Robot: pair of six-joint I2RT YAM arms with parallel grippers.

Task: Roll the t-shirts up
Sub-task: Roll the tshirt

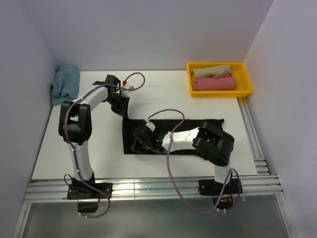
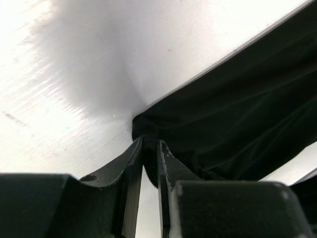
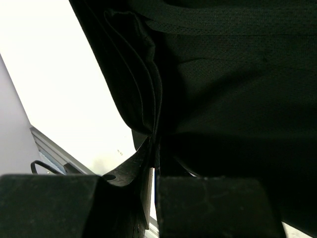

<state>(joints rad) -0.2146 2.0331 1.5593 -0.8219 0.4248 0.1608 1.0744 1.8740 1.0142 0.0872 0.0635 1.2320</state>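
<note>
In yellow bin (image 1: 221, 93), two rolled t-shirts (image 1: 214, 83)

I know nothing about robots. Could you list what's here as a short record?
Being worked: black t-shirt, folded into a long strip
Left gripper: slightly open at its far left corner
Right gripper: shut on its near left end
Yellow bin: rolled beige t-shirt, rolled pink t-shirt
Far left: crumpled blue t-shirt
</note>
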